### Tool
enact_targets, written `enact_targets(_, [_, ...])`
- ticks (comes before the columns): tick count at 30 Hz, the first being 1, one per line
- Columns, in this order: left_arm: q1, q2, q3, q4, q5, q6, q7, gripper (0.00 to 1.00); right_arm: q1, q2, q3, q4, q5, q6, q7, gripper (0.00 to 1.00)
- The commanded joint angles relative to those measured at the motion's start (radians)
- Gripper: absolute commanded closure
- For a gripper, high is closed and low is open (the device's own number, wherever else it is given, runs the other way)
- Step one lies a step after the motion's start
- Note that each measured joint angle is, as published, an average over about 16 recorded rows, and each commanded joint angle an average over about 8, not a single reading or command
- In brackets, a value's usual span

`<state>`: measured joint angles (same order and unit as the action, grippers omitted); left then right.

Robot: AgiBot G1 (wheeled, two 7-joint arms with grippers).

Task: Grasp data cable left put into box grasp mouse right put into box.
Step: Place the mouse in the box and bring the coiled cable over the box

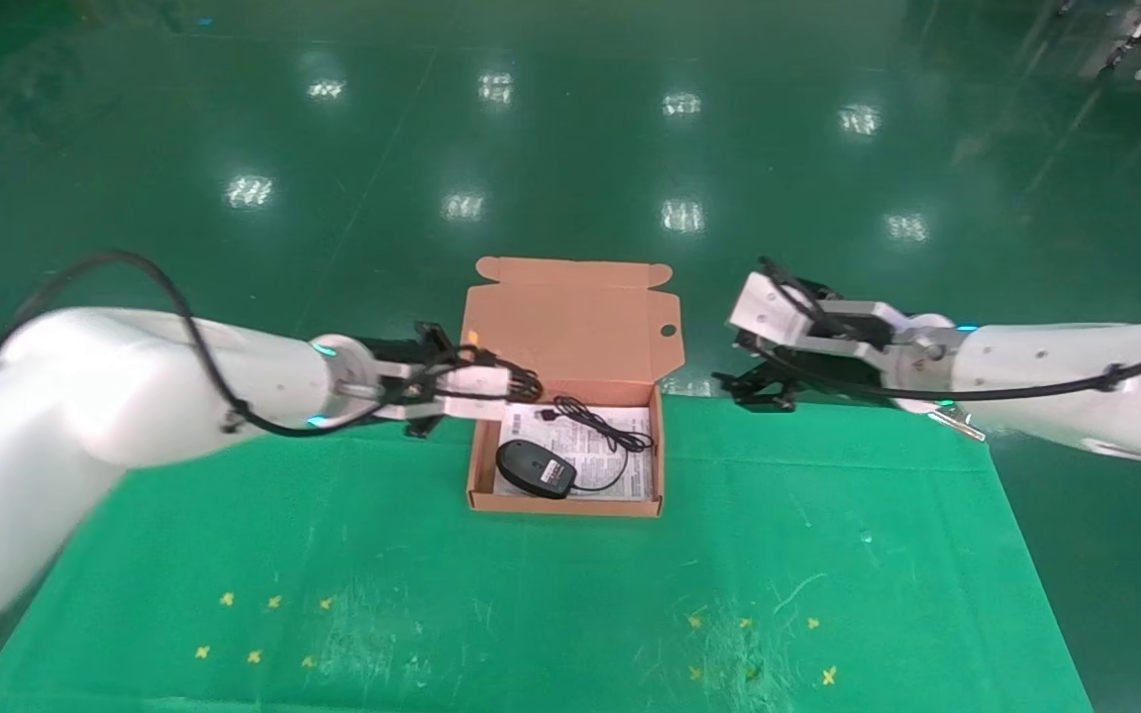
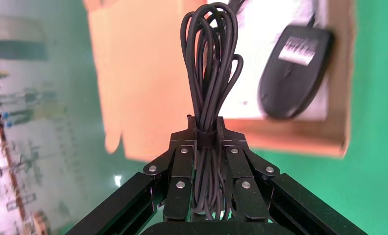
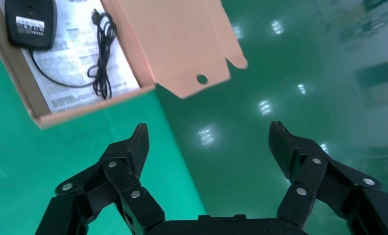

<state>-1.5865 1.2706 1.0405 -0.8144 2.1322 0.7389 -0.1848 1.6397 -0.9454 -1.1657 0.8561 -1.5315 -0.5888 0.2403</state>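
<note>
The salmon-orange box (image 1: pixel 570 327) lies open at the table's far middle, lid up. The black mouse (image 1: pixel 535 467) and its thin cord (image 1: pixel 605 428) lie on the white sheet inside. My left gripper (image 1: pixel 499 388) is shut on the data cable (image 1: pixel 525 380), a black looped bundle, and holds it above the box's far left corner. In the left wrist view the jaws (image 2: pixel 206 134) clamp the bundle (image 2: pixel 210 68) at its strap, over the lid (image 2: pixel 143 88) and the mouse (image 2: pixel 292 73). My right gripper (image 1: pixel 757 388) hangs open and empty to the right of the box; its wrist view (image 3: pixel 209 134) shows this too.
A green mat (image 1: pixel 551 594) covers the table, with small yellow marks near its front edge. The shiny green floor (image 1: pixel 570 149) lies beyond the far edge. The right wrist view shows the lid (image 3: pixel 177 44), the mouse (image 3: pixel 29 22) and its cord (image 3: pixel 101 54).
</note>
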Motion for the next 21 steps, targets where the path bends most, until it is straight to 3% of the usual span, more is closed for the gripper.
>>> enact_targets(1, [0.006,0.05,0.003,0.08,-0.019,-0.043,0.055,1.0,0.0,0.045,0.0,0.045,-0.007,-0.003,0.018,0.0])
enact_targets(7, [0.022,0.095,0.036,0.15,-0.15,-0.123,0.19,1.0,-0.016,0.149,-0.01,0.162,-0.04,0.001,0.095,0.0])
enact_targets(14, [0.02,0.101,0.12,0.155,-0.289,-0.173,0.249,0.98,-0.03,0.208,-0.02,0.24,-0.082,0.016,0.171,0.0])
enact_targets(21, [0.015,0.105,0.17,0.167,-0.363,-0.192,0.252,0.1,-0.035,0.228,-0.023,0.272,-0.1,0.025,0.198,0.0])
